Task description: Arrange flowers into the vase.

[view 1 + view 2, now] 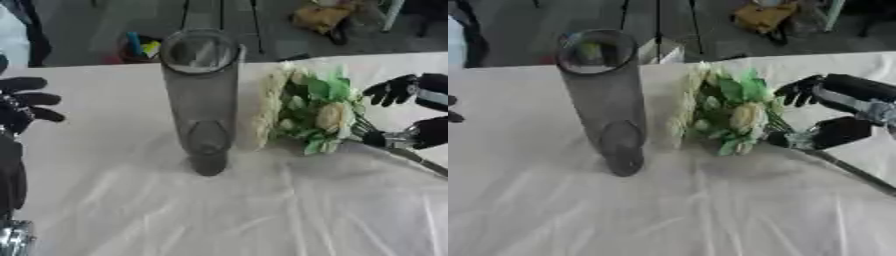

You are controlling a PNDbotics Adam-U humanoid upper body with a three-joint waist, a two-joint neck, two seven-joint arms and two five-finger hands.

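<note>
Vase [201, 100] upright, seemingly empty; right hand [833, 117] pinches bouquet [732, 115] stems beside it; left hand [22, 105] fingers spread.

A white cloth [262, 215] is covering the table, lying in shallow creases that are running toward the near edge, and it is reaching back to a straight far edge. Beyond that edge a grey floor [79, 30] is showing. On it, far and a little left of the middle, a small dark container [138, 47] is standing with something blue and something yellow sticking up out of it. Further right on the floor, at the far edge of the scene, a yellow-brown heap [765, 16] is lying; what it is cannot be told.
</note>
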